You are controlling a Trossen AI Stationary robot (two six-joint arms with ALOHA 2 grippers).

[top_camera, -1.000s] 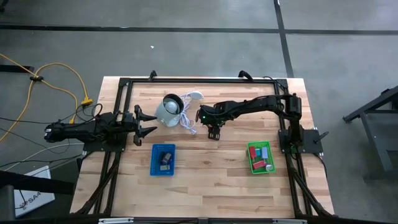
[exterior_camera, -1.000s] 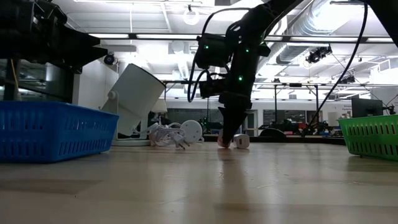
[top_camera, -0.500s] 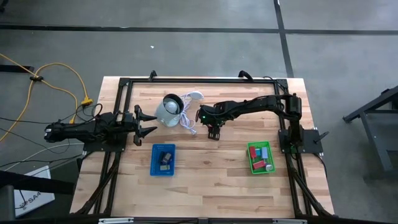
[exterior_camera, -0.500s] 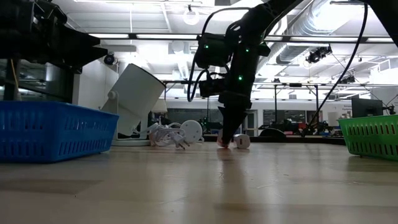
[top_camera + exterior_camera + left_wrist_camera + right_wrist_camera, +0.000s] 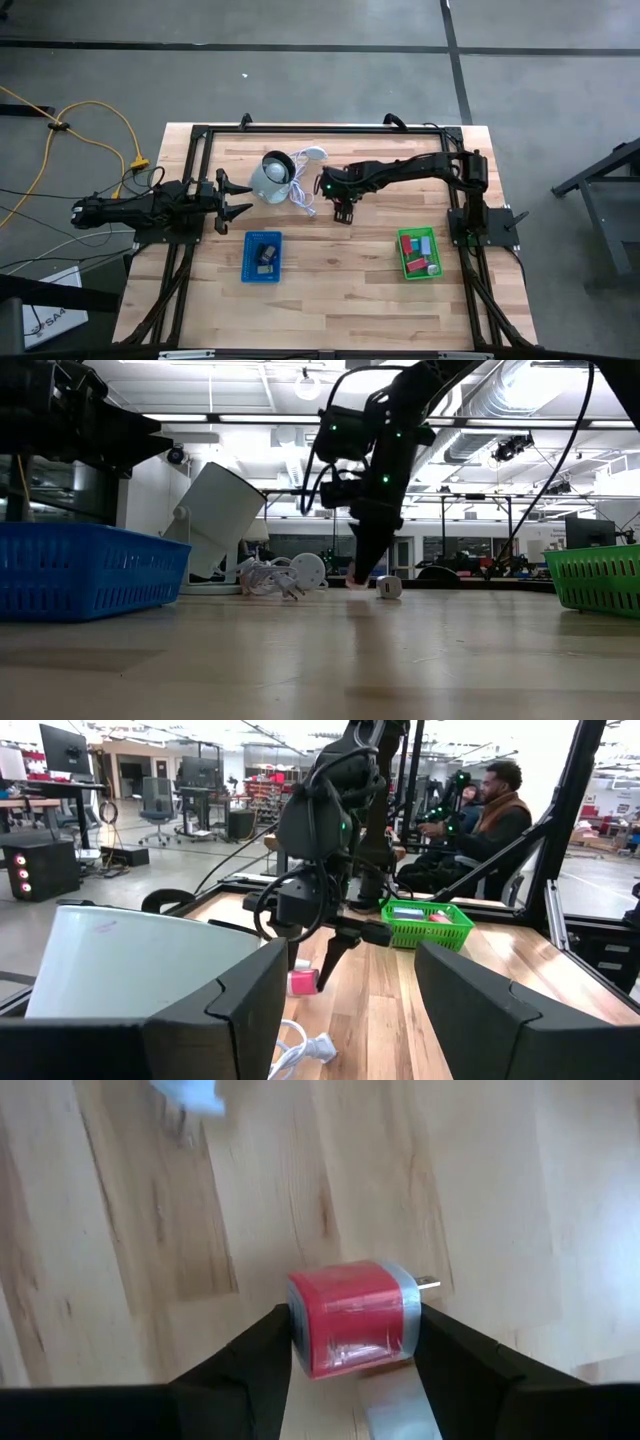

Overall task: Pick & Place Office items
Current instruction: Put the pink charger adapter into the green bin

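My right gripper (image 5: 343, 212) stands near the table's middle, pointing steeply down, shut on a red block (image 5: 350, 1320) with a white end and a metal prong. The low view shows the same block (image 5: 352, 582) at the fingertips, close to the wood. Beside it a small white block (image 5: 388, 587) rests on the table. My left gripper (image 5: 235, 197) waits at the left edge, level and open, with nothing between its fingers (image 5: 250, 1010). My right gripper pinches the red block between its two fingers, one on each of two opposite sides (image 5: 300, 1342). The fingers (image 5: 445, 1350) come from above, slanting steeply down. The block lies level with its white, pronged end (image 5: 412, 1295) sticking out sideways. Whether it is clear of the table I cannot tell.
A grey-white round object (image 5: 270, 177) with a white cord (image 5: 303, 196) lies left of my right gripper. A blue tray (image 5: 262, 257) and a green tray (image 5: 418, 253), both holding small pieces, stand nearer the front. A person sits beyond the table (image 5: 480, 815).
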